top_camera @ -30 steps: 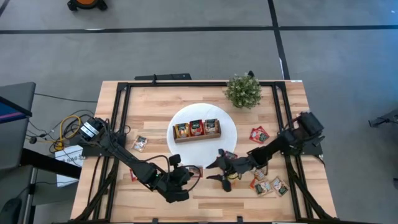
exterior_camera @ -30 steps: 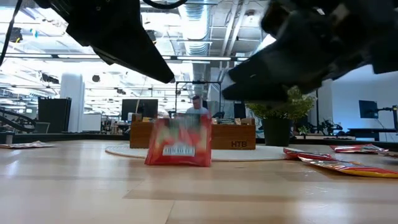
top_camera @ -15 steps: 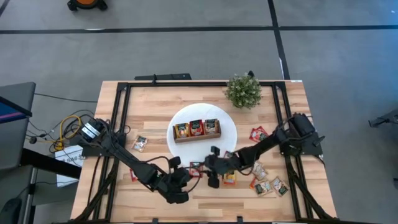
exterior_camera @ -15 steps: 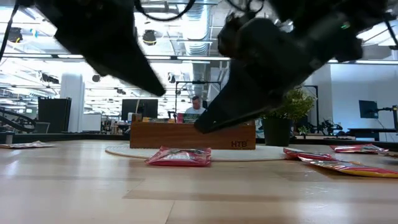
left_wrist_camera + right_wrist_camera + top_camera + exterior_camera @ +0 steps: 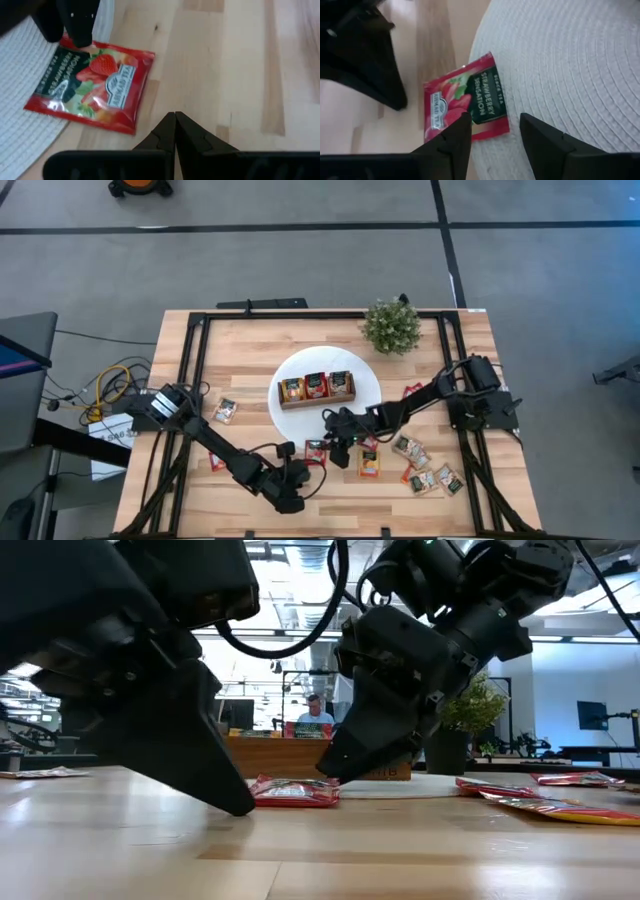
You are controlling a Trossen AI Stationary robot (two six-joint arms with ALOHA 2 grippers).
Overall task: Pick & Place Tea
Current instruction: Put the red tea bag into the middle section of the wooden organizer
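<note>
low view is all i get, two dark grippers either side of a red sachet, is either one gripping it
observer: No. The right gripper is open, with its fingers over one end of the red sachet and not closed on it.
operator: and the left one
observer: The left gripper is shut on nothing. Its tips point at the sachet with bare wood between them.
operator: is the sachet on the disc or off it
observer: Partly on. One end overlaps the rim of the white disc, and the rest lies flat on the table.
</note>
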